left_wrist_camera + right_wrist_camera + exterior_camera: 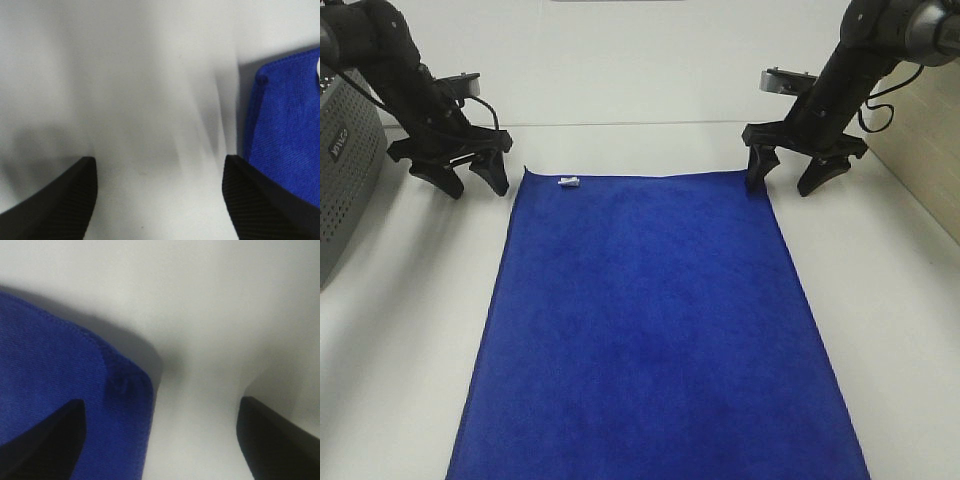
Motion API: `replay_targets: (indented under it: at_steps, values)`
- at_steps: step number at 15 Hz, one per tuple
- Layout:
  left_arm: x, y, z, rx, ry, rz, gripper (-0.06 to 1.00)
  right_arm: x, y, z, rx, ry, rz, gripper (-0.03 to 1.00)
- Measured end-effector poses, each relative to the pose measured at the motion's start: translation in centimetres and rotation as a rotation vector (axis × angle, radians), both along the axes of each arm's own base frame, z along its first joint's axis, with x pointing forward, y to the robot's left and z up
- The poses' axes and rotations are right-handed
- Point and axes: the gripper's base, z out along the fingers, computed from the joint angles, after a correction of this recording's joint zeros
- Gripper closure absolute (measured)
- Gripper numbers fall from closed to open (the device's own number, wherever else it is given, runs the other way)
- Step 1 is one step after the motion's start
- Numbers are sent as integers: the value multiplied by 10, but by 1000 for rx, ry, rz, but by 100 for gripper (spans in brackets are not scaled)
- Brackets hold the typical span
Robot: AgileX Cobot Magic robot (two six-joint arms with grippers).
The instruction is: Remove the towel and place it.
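Exterior high shows both arms' jaws open and empty: the right gripper [780,187] straddles one corner of the flat-lying towel [650,330], while the left gripper [475,188] hangs over bare table [410,350], the other corner just outside its jaws. Closing now, the left would likely pinch nothing, and the towel would drag up lopsided.

No legible text; small label [337,150] on grey basket [355,205] unreadable

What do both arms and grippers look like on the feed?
The left arm and right arm are matte black with rounded joints. Each carries a grey camera box and a looping black cable. The left gripper and right gripper have two black tapered fingers; the left wrist view shows smooth, blurred tips.
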Motion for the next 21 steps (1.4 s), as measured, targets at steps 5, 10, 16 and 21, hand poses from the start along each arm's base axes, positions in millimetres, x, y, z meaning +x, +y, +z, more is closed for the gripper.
replay_targets:
  at_steps: [5, 10, 16, 21]
  values:
    - [-2, -2, -3, -32, 39, -6, 27, 1, 4, -1, 47, -6, -9, 16]
    - [-4, -5, -3, -57, 57, -16, 27, 2, 5, -1, 63, -10, -15, 16]
    - [-2, -13, -3, -128, 29, -16, 27, 5, 10, -1, 79, -51, -7, 16]
    - [-1, -36, -7, -162, -5, -27, 27, 5, 31, -1, 81, -83, 25, 17]
